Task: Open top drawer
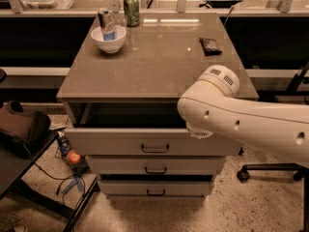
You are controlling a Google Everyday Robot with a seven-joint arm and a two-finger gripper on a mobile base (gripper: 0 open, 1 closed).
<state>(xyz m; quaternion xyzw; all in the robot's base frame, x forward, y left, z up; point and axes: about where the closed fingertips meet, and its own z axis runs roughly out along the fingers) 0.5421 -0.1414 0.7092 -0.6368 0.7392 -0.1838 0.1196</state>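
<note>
The top drawer (116, 141) of the grey-beige cabinet stands pulled out a short way, its front forward of the cabinet top (154, 71). Its thin black bar handle (155, 149) is at the centre of the front. The inside shows only as a dark gap. My white arm (231, 115) reaches in from the right and its rounded joint covers the drawer's right end. My gripper is mostly hidden behind this arm link, somewhere at the drawer's right side, and only its finger tips show.
On the cabinet top are a white bowl (109, 38) holding a can, a green can (131, 9) and a small dark object (210, 45). Two narrower drawers (155, 167) sit below. A dark bag (19, 127), cables and a red object (73, 157) are at left; a chair base (270, 170) is at right.
</note>
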